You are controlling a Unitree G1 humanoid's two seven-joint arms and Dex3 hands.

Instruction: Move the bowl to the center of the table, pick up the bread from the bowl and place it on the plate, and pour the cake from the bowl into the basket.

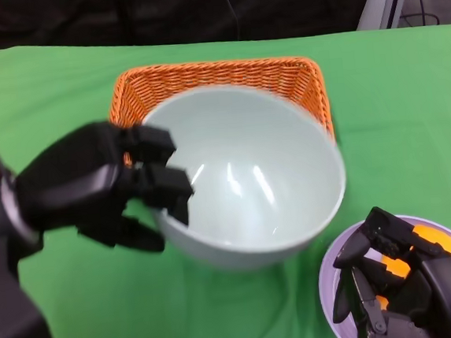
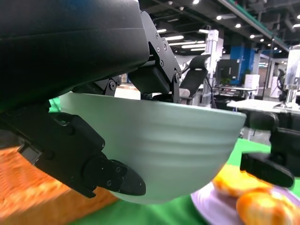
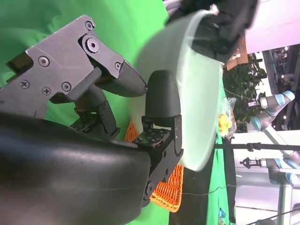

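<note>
The green cloth-covered table (image 1: 37, 90) is seen bearing an orange woven wicker basket (image 1: 225, 74) at the far side. Before it, the pale green round bowl (image 1: 254, 178) is gripped at its rim by the left hand (image 1: 105, 187) — lifted, tilted towards the basket, apparently empty. The lilac plate (image 1: 327, 287) carries the golden-orange bread (image 2: 255, 206), over which the right hand (image 1: 394, 289) is held, whether closed cannot be told. A slip is risked by the one-sided rim hold — the bowl could be dropped onto the basket
</note>
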